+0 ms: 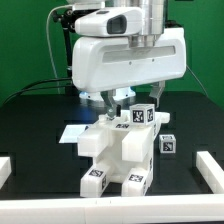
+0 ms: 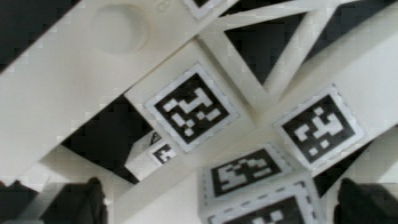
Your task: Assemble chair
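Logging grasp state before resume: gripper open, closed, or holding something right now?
Gripper: open. The jaws sit low against the white chair parts, but they clamp nothing.

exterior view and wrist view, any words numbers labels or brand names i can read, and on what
No readable words, numbers or brands in either view.
Chair parts: only black-and-white square tags, patterns without letters.
Arm: plain white, no lettering visible.
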`<state>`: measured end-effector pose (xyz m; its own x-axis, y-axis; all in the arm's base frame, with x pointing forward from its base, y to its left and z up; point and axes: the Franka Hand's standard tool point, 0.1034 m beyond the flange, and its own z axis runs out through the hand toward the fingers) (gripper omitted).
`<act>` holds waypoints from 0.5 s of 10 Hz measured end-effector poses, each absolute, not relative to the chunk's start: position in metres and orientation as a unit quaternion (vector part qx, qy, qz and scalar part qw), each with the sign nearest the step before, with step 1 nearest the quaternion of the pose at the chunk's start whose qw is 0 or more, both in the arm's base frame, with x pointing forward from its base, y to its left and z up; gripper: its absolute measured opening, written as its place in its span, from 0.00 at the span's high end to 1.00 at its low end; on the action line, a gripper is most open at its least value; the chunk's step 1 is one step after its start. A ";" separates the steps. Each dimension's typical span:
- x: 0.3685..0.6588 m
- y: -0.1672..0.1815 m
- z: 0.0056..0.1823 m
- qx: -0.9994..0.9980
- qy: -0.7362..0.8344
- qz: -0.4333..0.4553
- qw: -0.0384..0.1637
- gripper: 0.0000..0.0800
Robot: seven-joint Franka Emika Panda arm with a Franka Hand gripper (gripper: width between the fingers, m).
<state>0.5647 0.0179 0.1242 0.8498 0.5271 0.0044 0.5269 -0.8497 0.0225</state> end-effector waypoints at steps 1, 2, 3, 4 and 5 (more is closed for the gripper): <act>0.565 0.018 0.124 0.962 0.274 0.005 0.010 0.35; 0.565 0.018 0.124 0.973 0.232 0.006 0.010 0.52; 0.565 0.018 0.124 0.982 0.186 0.006 0.009 0.52; 0.565 0.018 0.124 0.991 0.134 0.006 0.009 0.64; 0.565 0.018 0.124 0.994 0.107 0.007 0.009 0.64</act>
